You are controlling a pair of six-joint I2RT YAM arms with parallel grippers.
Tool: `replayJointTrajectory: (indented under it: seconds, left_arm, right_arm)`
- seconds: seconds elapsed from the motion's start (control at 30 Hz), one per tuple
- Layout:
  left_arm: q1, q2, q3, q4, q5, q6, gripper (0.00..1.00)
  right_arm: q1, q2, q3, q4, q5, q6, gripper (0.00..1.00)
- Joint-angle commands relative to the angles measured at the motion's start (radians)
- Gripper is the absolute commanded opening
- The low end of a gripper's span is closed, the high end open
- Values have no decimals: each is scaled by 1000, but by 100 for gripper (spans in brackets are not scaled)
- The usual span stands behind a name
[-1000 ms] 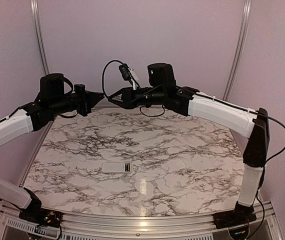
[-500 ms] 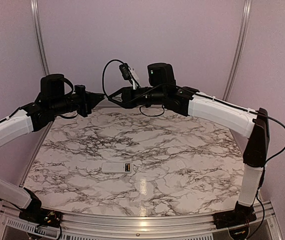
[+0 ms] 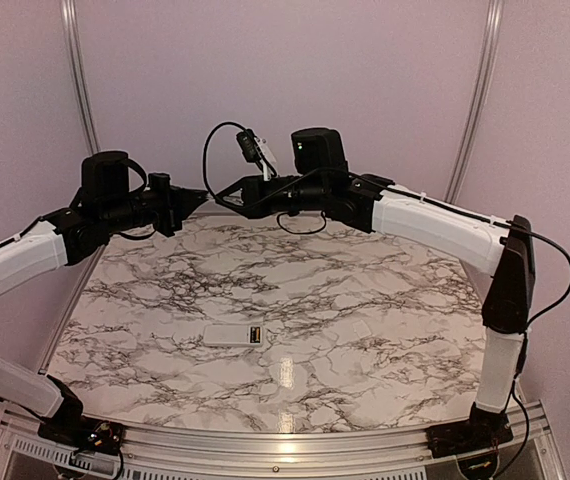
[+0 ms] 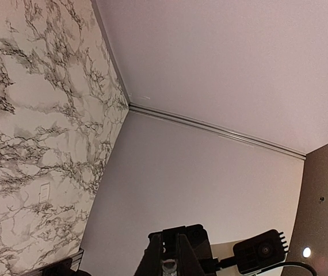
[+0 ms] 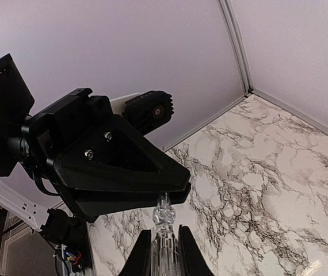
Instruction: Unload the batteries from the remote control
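Note:
The white remote control [image 3: 233, 335] lies flat on the marble table [image 3: 365, 300], near the front centre. Gold and dark batteries [image 3: 254, 334] sit in the open recess at its right end. My left gripper [image 3: 201, 194] and right gripper [image 3: 219, 197] are both raised high over the table's far edge, tips almost meeting, far from the remote. Both are shut on a thin, clear object. The left wrist view shows its closed fingers [image 4: 174, 244] and a small white rectangle [image 4: 44, 192] on the marble, likely the remote. The right wrist view shows its closed gripper [image 5: 164, 230] just below the left gripper's black body [image 5: 112, 167].
Pale walls with metal corner rails [image 3: 77, 80] enclose the table at the back and sides. A black cable [image 3: 210, 150] loops above the right wrist. The arm bases stand at the table's near edge.
The right wrist has shifted slightly left and down. The left arm has barely moved. The remote and batteries lie as before.

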Motion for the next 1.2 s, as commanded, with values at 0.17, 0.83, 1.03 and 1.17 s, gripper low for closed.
replayJointTrajectory:
  seconds: [0.17,0.83,1.03,1.17]
  left_arm:
    - [-4,-30,-32,25,32,44,32]
    - [52,-149,20,-214,-82,434,99]
    - [53,-204,42,-352,-189,830,99]
    - [53,-225,-5,-393,-170,1067,97]
  right_arm:
    - [11,-16,15,-5,12,3,0]
    - [10,-69,-30,-78,111,0,0]
    - [10,-110,-71,-131,126,0,0]
    - [10,-144,-101,-178,128,-12,0]
